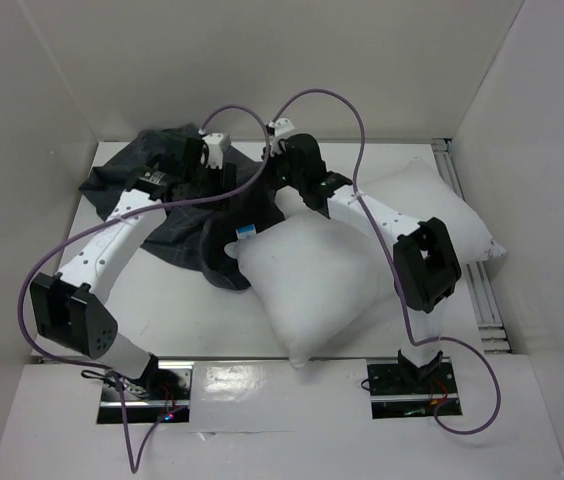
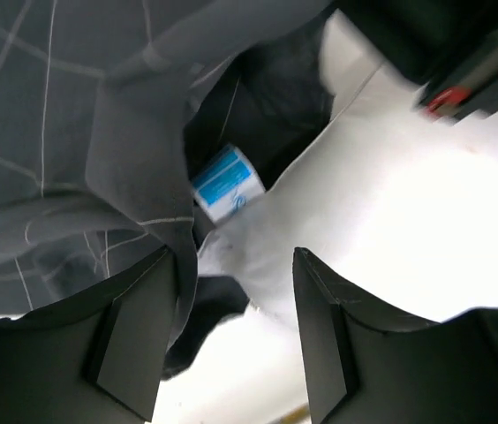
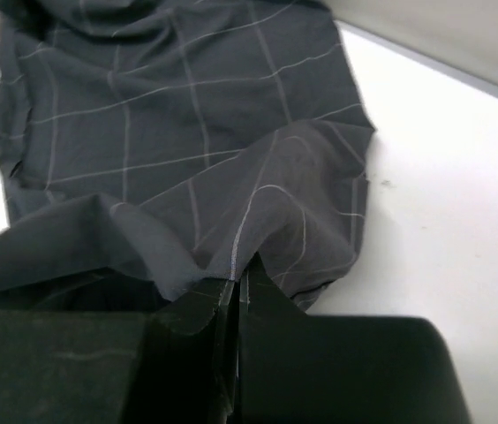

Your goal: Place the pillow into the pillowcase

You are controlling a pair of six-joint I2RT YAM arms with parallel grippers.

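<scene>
From above, the pillow [image 1: 312, 275] lies on the table [image 1: 182, 320] right of centre. Its far-left corner meets the crumpled pillowcase [image 1: 167, 215] at the far left, and both arms reach there. Left wrist: the left gripper [image 2: 236, 265] stands wide apart, clamping nothing. A fold of grid fabric hangs along one finger, with the pillow and its blue-and-white label [image 2: 227, 183] beyond. Right wrist: the right gripper [image 3: 236, 287] is closed tight — a ridge of pillowcase cloth is nipped between its fingers.
</scene>
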